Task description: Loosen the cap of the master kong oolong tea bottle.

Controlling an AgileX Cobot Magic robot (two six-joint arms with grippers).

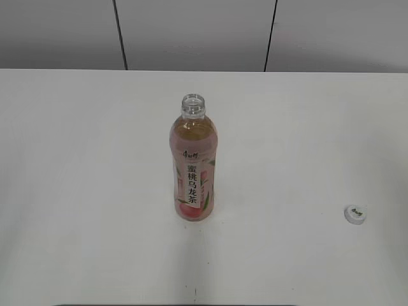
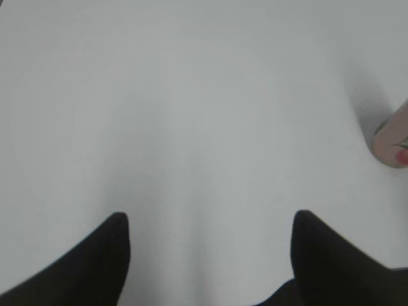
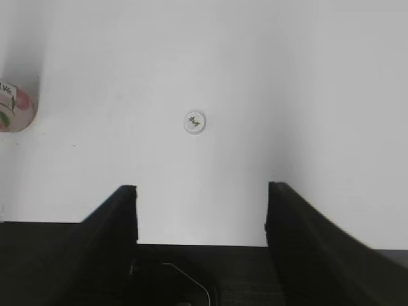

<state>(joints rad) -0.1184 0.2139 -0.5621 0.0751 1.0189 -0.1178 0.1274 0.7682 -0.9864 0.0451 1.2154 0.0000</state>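
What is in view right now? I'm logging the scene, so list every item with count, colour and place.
master kong oolong tea bottle: one, clear with amber tea and pink label, upright at table centre, neck open.
cap: one, white, lying on the table to the right of the bottle, apart from it.
table: one, white, under everything.
wall: grey panels with dark seams, behind the table.
left gripper: one, black, open and empty above bare table.
right gripper: one, black, open and empty, cap ahead of it.
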